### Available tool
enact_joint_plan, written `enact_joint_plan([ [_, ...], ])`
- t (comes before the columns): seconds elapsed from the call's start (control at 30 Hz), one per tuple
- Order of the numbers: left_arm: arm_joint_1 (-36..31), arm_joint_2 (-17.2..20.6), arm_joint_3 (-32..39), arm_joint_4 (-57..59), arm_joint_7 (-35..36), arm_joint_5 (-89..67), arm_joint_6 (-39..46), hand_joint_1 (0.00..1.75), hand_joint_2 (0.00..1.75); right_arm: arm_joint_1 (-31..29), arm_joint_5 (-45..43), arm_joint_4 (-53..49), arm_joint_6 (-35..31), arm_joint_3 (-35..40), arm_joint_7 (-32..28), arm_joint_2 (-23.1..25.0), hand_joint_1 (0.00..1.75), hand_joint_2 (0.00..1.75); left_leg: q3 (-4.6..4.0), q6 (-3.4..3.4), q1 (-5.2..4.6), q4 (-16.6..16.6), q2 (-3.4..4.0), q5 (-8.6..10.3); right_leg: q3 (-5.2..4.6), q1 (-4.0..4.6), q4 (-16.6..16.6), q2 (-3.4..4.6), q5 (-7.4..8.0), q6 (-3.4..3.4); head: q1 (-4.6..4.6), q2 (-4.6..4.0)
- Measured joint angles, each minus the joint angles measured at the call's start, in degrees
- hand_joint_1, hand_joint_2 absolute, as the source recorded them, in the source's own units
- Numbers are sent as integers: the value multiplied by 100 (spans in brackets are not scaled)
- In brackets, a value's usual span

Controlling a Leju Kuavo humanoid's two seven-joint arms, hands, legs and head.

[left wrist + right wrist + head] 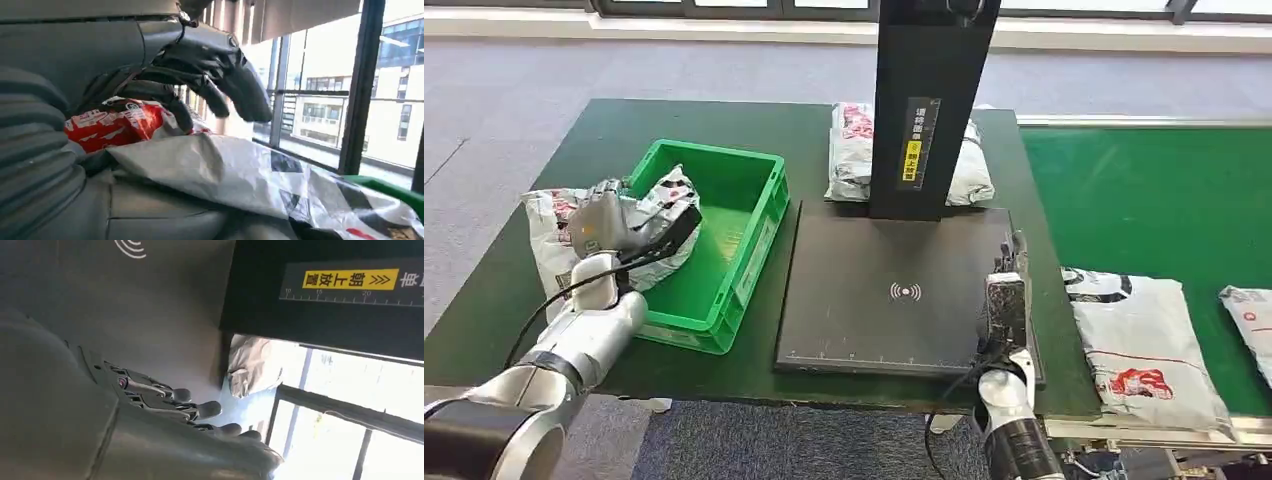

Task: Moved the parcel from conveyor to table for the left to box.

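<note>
left arm (544,370), nearest the camera, silver, rising from the lower left corner.
left hand (609,225): fingers closed on a parcel (649,225), grey-white bag with red print, held over the near left rim of the bin (744,215); part of the bag hangs outside the bin on the left, part lies over its interior. in the left wrist view the dark fingers (215,75) curl over the bag's top, thumb beneath.
bin: green, open-topped, on the dark green table (504,290), just left of the scanner.
scanner (874,300): flat black plate with a wireless mark, black post (929,100) at its far edge bearing a yellow label.
second parcel (854,150): on the table behind the post, partly hidden.
right hand (1006,300): over the plate's right edge, fingers extended and apart, holding nothing.
belt (1164,200): green, right of the table, carrying a third parcel (1139,345); another bag's edge at the far right.

step, as judged: boxing, the bag is at the bin but not yet let go. next move calls for carrying the bag further right so it clears the rim, lowering it, then opening the fingers.
</note>
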Motion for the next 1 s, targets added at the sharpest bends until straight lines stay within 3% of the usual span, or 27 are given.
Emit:
enact_joint_plan([
  [0.23, 71, -422, 1701, -374, -3266, 2346, -469, 0, 0, -111, -57, 193, 101, 22, -197, -35, 0, 0, -2, 0, 1, 0, -5, 1, 0, 1, 0, -3, 0, 0, 0, 0],
  [0.33, 122, -599, 2050, -590, -3891, 3150, -1103, 0, 0, -189, -105, 365, 120, 70, -306, -44, 0, 0, -4, 0, 0, 0, -7, 1, 1, 1, 0, -5, 0, 0, 0, 0],
  [0.8, 224, -872, 2272, -1103, -4191, 4269, -2337, 0, 0, -365, -157, 715, 96, 96, -350, -83, 0, 0, -6, 0, 0, 0, -11, 1, 1, 1, 0, -8, 0, 0, 0, 0],
  [0.9, 223, -879, 2233, -1108, -3922, 4487, -2870, 0, 0, -370, -151, 739, 85, 96, -291, -112, 0, 0, -6, 0, 0, 1, -11, 1, 0, 0, 0, -8, 0, 0, 0, 0],
  [1.0, 201, -900, 2032, -998, -3296, 4151, -2561, 0, 0, -366, -41, 739, 85, 96, -175, -131, 0, 0, -6, 0, 0, 1, -11, 1, 0, 0, 0, -8, 0, 0, 0, 0],
])
